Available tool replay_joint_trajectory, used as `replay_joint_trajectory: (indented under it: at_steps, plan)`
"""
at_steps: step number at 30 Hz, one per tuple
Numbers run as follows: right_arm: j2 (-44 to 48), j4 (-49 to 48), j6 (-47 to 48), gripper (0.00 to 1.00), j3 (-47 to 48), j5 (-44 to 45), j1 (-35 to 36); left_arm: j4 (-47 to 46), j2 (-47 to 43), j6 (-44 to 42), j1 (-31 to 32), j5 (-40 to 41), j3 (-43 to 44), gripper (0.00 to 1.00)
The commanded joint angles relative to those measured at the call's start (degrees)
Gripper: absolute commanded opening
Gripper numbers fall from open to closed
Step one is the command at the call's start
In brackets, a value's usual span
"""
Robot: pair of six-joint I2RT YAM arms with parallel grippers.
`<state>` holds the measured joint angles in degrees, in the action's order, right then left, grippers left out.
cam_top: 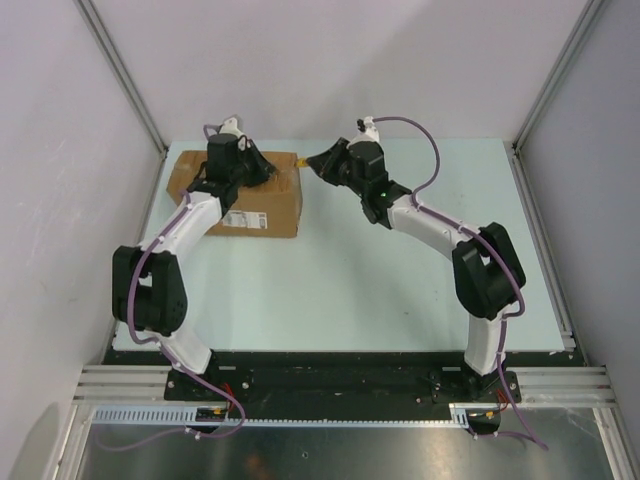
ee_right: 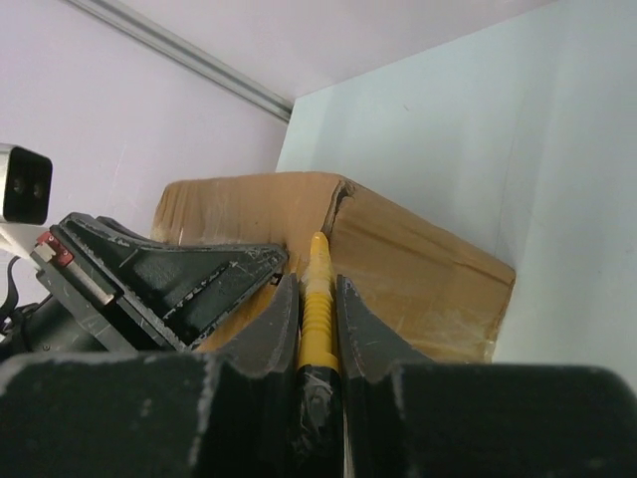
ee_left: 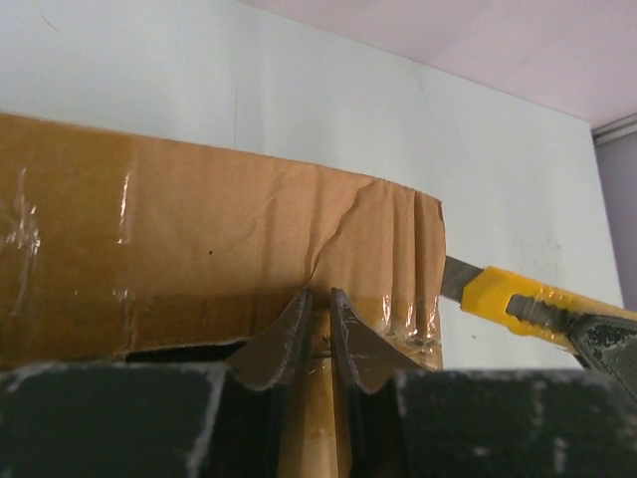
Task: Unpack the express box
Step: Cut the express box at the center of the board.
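Observation:
The express box (cam_top: 262, 200), a brown taped carton with a white label (cam_top: 247, 218), lies at the table's back left. My left gripper (cam_top: 265, 168) sits over its top right end. In the left wrist view the jaws (ee_left: 318, 304) are nearly together, with a thin strip of the box's (ee_left: 199, 229) cardboard flap between them. A dark gap shows under the flap's edge. My right gripper (cam_top: 322, 163) is shut on a yellow utility knife (ee_right: 317, 289), whose blade (ee_left: 460, 279) points at the crumpled right corner of the box (ee_right: 418, 259).
The pale table (cam_top: 400, 290) runs right and forward of the box. Grey walls and aluminium posts (cam_top: 125, 75) close in the back and sides. The left arm's gripper body (ee_right: 169, 279) is close beside the right fingers.

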<state>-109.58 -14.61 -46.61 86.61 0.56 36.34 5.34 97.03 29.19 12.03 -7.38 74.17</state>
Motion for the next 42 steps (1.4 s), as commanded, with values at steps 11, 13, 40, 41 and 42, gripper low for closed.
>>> replay_joint_trajectory:
  at_steps: [11, 13, 40, 41, 42]
  plan:
    - [6.4, 7.59, -11.67, 0.0, -5.75, 4.36, 9.01, 12.15, 11.77, 9.83, 1.94, -6.86, -9.31, 0.15]
    - [6.57, 8.02, -9.75, 0.0, -5.57, 4.46, 9.1, 11.97, 11.86, 8.78, 2.12, -7.3, -8.87, 0.15]
    - [23.97, 16.46, 3.9, 0.0, -5.13, 13.5, 6.12, 10.56, 3.6, -8.09, 2.21, -15.56, 5.37, 0.33]
    - [24.41, 16.46, 4.16, 0.0, -5.13, 13.33, 5.85, 10.3, 3.51, -8.36, 2.21, -15.91, 5.89, 0.34]
    - [24.76, 15.24, 5.2, 0.0, -5.13, 11.59, 5.59, 10.3, 3.34, -8.53, 2.12, -15.74, 7.2, 0.34]
